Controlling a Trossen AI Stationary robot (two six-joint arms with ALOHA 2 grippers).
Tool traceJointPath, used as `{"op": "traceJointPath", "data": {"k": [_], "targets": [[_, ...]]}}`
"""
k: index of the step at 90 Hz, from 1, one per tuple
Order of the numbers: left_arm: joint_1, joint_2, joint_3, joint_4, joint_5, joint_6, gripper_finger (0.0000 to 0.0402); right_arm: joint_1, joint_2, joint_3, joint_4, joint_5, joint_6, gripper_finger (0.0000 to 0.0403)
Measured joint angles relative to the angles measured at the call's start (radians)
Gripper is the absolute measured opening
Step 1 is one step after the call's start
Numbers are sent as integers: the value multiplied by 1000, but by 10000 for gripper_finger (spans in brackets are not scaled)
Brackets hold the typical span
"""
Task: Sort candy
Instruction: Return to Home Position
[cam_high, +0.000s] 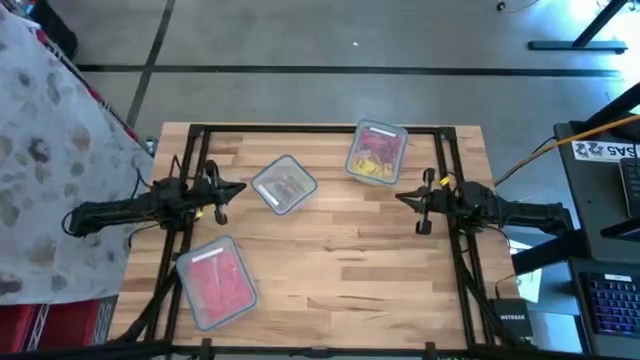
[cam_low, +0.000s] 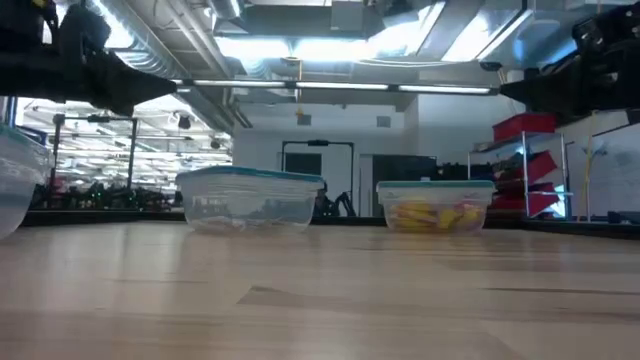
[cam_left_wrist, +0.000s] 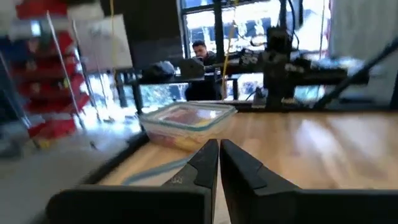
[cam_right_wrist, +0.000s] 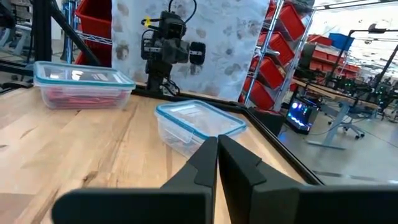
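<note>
Near left, red candy (cam_high: 216, 287) packed in a lidded container (cam_high: 205, 247), long axes impossible to call. Far right, yellow candy (cam_high: 372, 166) heaped in a second container (cam_high: 378, 127), no clear direction. Between them, mixed candy sticks (cam_high: 284, 186) in the middle container (cam_high: 286, 160), seemingly lying left-right. Left gripper (cam_high: 232, 190) raised at the left edge, level, aimed right, fingers pressed together. Right gripper (cam_high: 405, 197) mirroring opposite, equally pinched, empty.
</note>
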Motion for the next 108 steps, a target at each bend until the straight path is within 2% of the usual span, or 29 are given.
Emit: {"op": "traceJointPath", "data": {"k": [10,44,108], "targets": [[2,0,0,-13,0,44,0,0,0,0,0,0,0,0],[1,2,0,-15,0,-74,0,0,0,0,0,-2,0,0],[1,2,0,-16,1,-77,0,0,0,0,0,-1,0,0]]}}
